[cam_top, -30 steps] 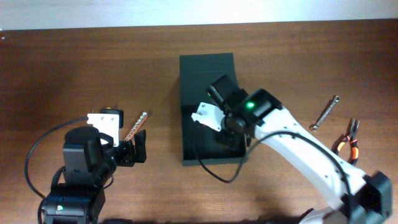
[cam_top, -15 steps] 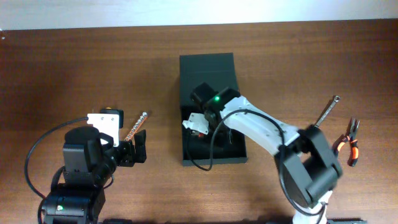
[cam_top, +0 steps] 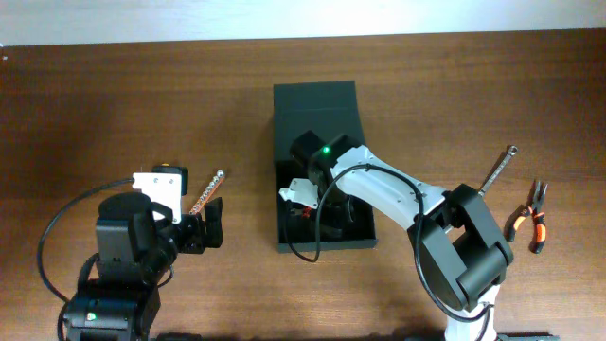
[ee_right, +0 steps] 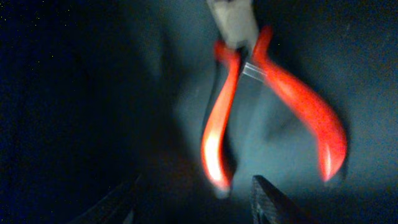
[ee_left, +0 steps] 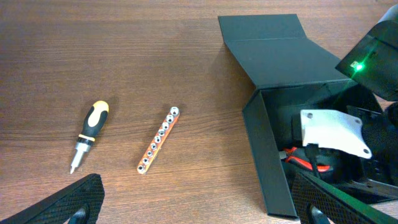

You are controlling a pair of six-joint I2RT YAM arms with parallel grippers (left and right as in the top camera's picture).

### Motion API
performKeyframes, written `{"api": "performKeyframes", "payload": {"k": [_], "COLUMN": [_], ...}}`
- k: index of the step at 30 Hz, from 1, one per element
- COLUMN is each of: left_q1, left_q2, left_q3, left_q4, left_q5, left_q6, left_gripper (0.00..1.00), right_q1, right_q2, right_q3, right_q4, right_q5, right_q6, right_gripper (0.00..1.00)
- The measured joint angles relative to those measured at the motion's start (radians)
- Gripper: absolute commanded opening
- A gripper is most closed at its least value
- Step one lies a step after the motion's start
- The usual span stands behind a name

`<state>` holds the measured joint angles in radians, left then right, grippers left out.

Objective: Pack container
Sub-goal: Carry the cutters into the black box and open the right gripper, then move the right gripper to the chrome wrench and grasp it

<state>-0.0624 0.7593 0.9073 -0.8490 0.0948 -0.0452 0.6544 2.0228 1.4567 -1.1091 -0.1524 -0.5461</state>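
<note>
The container (cam_top: 315, 104), a dark matte box, lies at the table's middle with its flap lid folded back. My right gripper (cam_top: 320, 216) reaches down inside it. In the right wrist view that gripper (ee_right: 196, 199) is open, and the red-handled pliers (ee_right: 280, 106) lie blurred on the box floor just beyond its fingertips, one handle tip between them, ungripped. A bit of the pliers' red handles (ee_left: 298, 160) shows in the left wrist view past the box wall (ee_left: 264, 155). My left gripper (ee_left: 199, 208) stands wide open over bare wood, left of the container, holding nothing.
A black-and-yellow screwdriver (ee_left: 90, 124) and an orange bit strip (ee_left: 158, 138) lie on the table left of the box, ahead of my left gripper. At the right lie a silver wrench (cam_top: 494, 172) and orange-and-black pliers (cam_top: 530, 220).
My right arm swung left and lower into the container, and its jaws went from shut to open, letting go of the red pliers. The left arm stayed still.
</note>
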Motion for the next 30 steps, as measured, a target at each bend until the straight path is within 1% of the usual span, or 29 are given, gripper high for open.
{"api": "performKeyframes", "payload": {"k": [1, 4, 6, 9, 11, 13, 14, 16, 20, 23, 26, 30], "left_q1": [0.000, 0.000, 0.000, 0.000, 0.000, 0.000, 0.000, 0.000, 0.000, 0.000, 0.000, 0.000], "left_q2": [0.000, 0.000, 0.000, 0.000, 0.000, 0.000, 0.000, 0.000, 0.000, 0.000, 0.000, 0.000], "left_q3": [0.000, 0.000, 0.000, 0.002, 0.002, 0.002, 0.002, 0.002, 0.002, 0.002, 0.002, 0.002], "left_q4": [0.000, 0.001, 0.000, 0.000, 0.000, 0.000, 0.000, 0.000, 0.000, 0.000, 0.000, 0.000], "left_q5": [0.000, 0.000, 0.000, 0.000, 0.000, 0.000, 0.000, 0.000, 0.000, 0.000, 0.000, 0.000], "left_q6": [0.000, 0.000, 0.000, 0.011, 0.018, 0.023, 0.023, 0.026, 0.026, 0.026, 0.026, 0.026], "left_gripper": [0.99, 0.99, 0.99, 0.99, 0.99, 0.99, 0.99, 0.99, 0.99, 0.99, 0.99, 0.99], "right_q1": [0.000, -0.005, -0.020, -0.101, -0.186, -0.296, -0.383, -0.517, -0.757, -0.896, -0.995, -1.053], "right_q2": [0.000, 0.000, -0.014, -0.061, -0.098, -0.137, -0.166, -0.202, -0.229, -0.206, -0.148, -0.064], "right_q3": [0.011, 0.127, 0.270, 0.472, 0.564, 0.637, 0.676, 0.703, 0.713, 0.703, 0.690, 0.646], "right_q4": [-0.020, -0.128, -0.191, -0.268, -0.299, -0.329, -0.340, -0.349, -0.353, -0.351, -0.351, -0.338], "right_q5": [0.005, 0.032, 0.070, 0.157, 0.192, 0.217, 0.229, 0.235, 0.206, 0.155, 0.133, 0.133], "right_q6": [0.010, 0.060, 0.127, 0.275, 0.364, 0.445, 0.497, 0.555, 0.622, 0.655, 0.710, 0.753], "right_gripper": [0.55, 0.56, 0.59, 0.61, 0.99, 0.99, 0.99, 0.99, 0.99, 0.99, 0.99, 0.99]}}
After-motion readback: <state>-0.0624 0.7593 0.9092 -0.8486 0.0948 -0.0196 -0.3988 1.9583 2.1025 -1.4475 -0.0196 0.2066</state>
